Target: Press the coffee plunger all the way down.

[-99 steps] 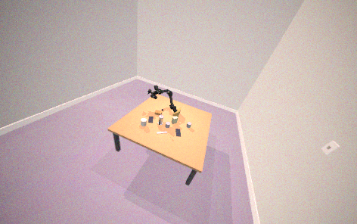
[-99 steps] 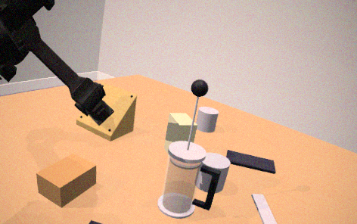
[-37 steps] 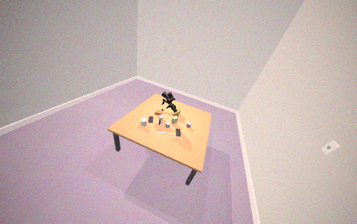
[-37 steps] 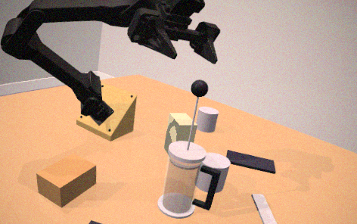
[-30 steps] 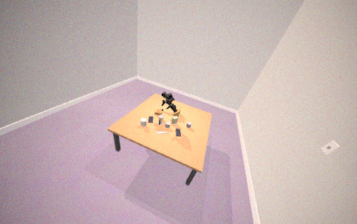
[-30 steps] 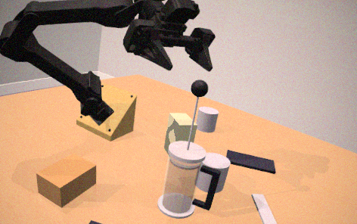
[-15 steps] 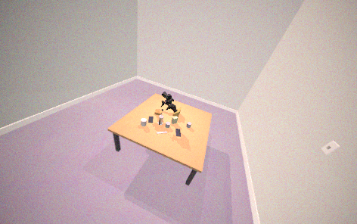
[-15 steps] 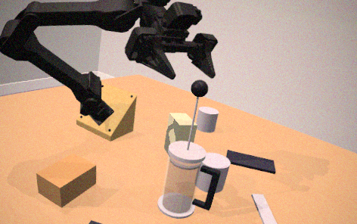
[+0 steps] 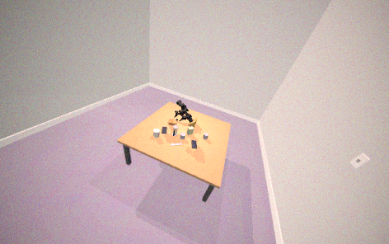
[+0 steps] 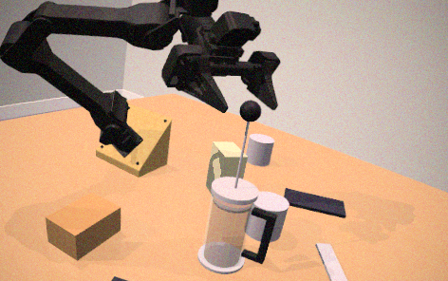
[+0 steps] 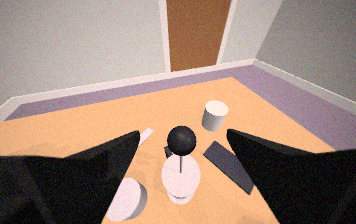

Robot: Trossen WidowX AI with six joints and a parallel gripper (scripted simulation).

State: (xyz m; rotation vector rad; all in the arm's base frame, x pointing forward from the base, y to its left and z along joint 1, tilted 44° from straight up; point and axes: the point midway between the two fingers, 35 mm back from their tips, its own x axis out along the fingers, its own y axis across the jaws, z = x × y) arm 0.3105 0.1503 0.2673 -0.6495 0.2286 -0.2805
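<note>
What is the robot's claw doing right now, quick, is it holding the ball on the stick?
Gripper: open wide, holding nothing, just above the plunger knob, not touching it.

Top view: table (image 9: 214, 165) far off, items on it too small to identify; arm (image 9: 182, 111) mere dark blob, finger spacing unreadable there.

Exterior view: arm (image 10: 71, 28) cut off by top edge; white strip (image 10: 331, 261) and dark item (image 10: 119, 278) clipped by bottom edge; grey cylinder (image 10: 270, 215) partly hidden behind coffee press (image 10: 228, 228).

Wrist view: gripper (image 11: 182, 137) fingers run off bottom and side edges; press body hidden under own lid (image 11: 180, 176); plunger knob (image 11: 180, 140) covers small dark object behind.
</note>
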